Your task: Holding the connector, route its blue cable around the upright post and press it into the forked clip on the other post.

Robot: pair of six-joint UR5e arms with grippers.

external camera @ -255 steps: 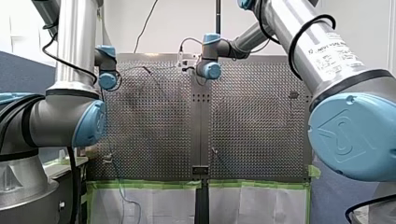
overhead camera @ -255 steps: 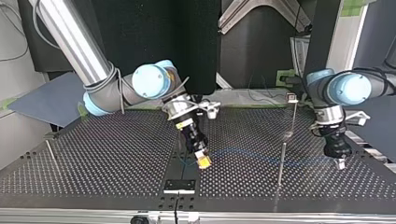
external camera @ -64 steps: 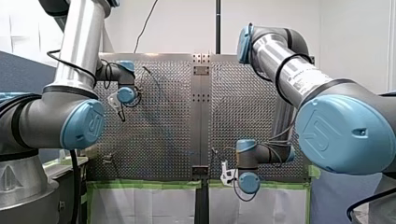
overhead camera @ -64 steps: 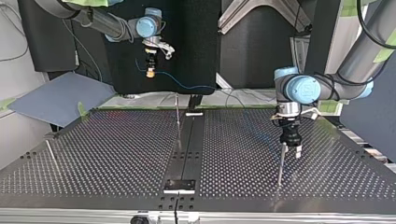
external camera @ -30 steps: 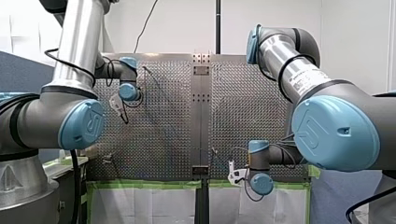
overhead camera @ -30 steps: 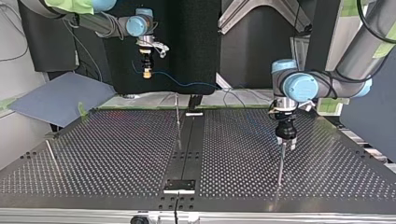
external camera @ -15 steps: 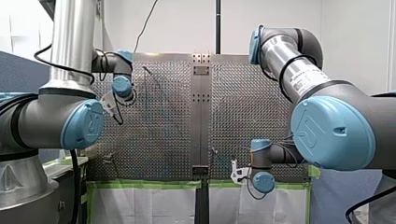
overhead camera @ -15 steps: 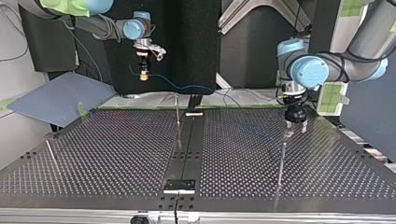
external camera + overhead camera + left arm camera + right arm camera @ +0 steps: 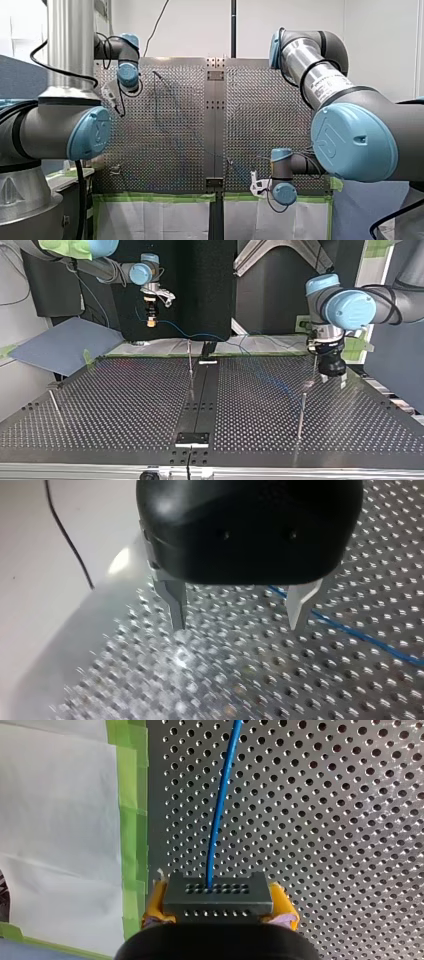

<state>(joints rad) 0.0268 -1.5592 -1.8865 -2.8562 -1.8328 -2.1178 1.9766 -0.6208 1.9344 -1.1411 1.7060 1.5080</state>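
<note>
Over the perforated counter [image 9: 125, 405], my left claw [image 9: 240, 625] hangs released and empty. My right claw [image 9: 149, 323], yellow-padded, grasps the dark connector [image 9: 218, 893] aloft near the counter's taped edge. Its blue cable [image 9: 220, 805] runs ahead over the holes.

Blue cable [image 9: 220, 795], dark grey connector [image 9: 218, 896], yellow pads [image 9: 154, 903], green tape [image 9: 131, 820], silver perforated table [image 9: 325, 820].

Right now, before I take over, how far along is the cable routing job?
Done: my right gripper is shut on the connector, held high, with the blue cable trailing from it. In hand: getting the cable round the upright post; I cannot tell whether it wraps it yet. To do: pressing the cable into the clip post; my left gripper is open and empty.
</note>
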